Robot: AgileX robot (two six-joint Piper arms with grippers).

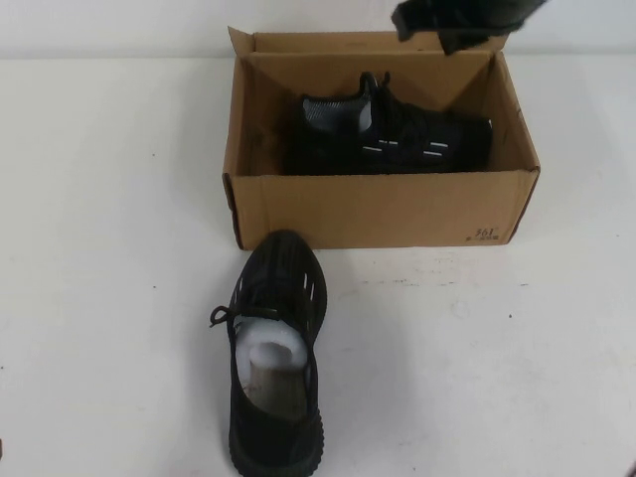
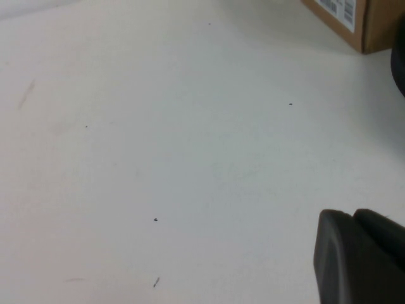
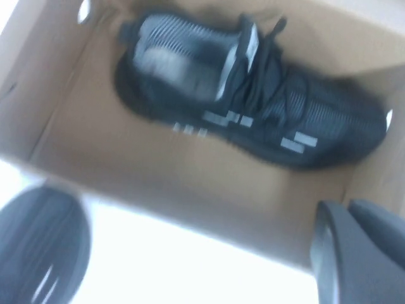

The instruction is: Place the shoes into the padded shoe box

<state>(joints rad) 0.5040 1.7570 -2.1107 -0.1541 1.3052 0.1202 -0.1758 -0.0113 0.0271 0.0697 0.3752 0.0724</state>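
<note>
One black sneaker (image 1: 397, 139) stands on its sole inside the brown cardboard shoe box (image 1: 378, 209). It also shows in the right wrist view (image 3: 253, 107) within the box walls (image 3: 158, 171). The other black sneaker (image 1: 276, 348), with white paper stuffing, stands on the table in front of the box, toe towards it; its toe shows in the right wrist view (image 3: 41, 247). My right gripper (image 1: 452, 25) hovers above the box's back right corner, shut and empty (image 3: 347, 208). My left gripper (image 2: 351, 215) is shut and empty over bare table, out of the high view.
The white table (image 1: 99, 248) spreads to both sides of the box. In the left wrist view a corner of the box (image 2: 373, 22) with a white label sits far from the left gripper. The box's back flap (image 1: 328, 42) stands upright.
</note>
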